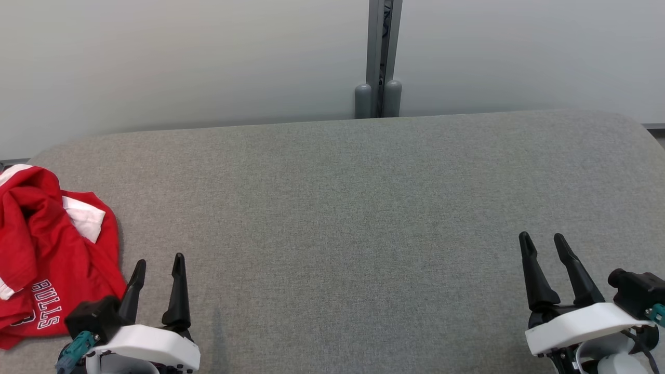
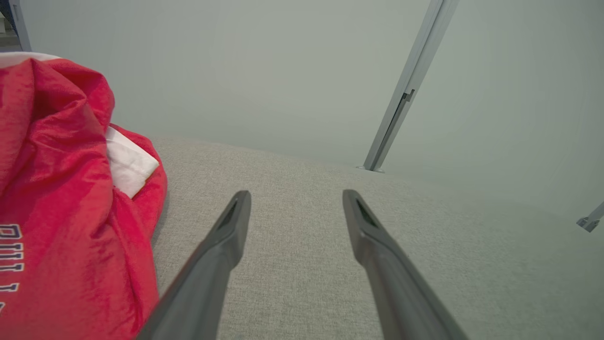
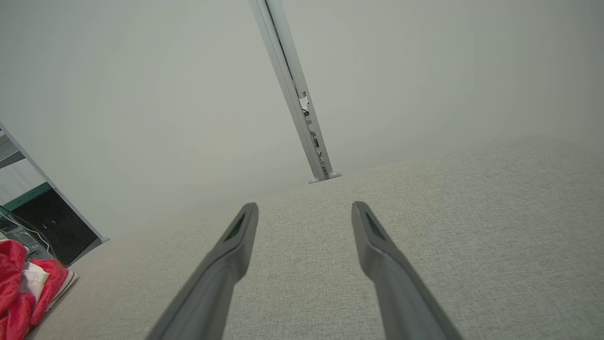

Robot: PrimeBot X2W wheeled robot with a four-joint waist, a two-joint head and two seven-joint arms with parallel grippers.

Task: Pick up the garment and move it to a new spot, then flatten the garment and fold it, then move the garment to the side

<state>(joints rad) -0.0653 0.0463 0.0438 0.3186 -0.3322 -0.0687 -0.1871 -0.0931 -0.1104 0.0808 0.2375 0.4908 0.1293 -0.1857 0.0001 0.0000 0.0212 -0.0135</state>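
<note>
**Shirt.** The shirt [image 1: 47, 249] lies in a crumpled heap at the far left edge of the grey fabric tabletop [image 1: 337, 208]. Its red body is bunched over a white sleeve, with the lettering partly showing at the near end. No hem or collar is laid out, so it cannot be folded where it lies. This is judged to be the reason for the move to a new spot.

**Left hand.** The left hand [image 1: 159, 259] sits low at the near left, just beside the shirt but not touching it. It is spread, holds nothing and points away from the robot. This position allows a short sideways reach to the heap.

**Right hand.** The right hand [image 1: 541, 237] sits at the near right, well apart from the shirt, and is also spread and empty.

**Status.** The bare area between the hands is the likely new spot, as it has room for flattening. The pickup has not begun.

**Next move.** The left hand should turn toward the heap and pinch a raised fold.

**Caution.** A grip on a single layer may drag the rest of the shirt off the tabletop edge.
</note>
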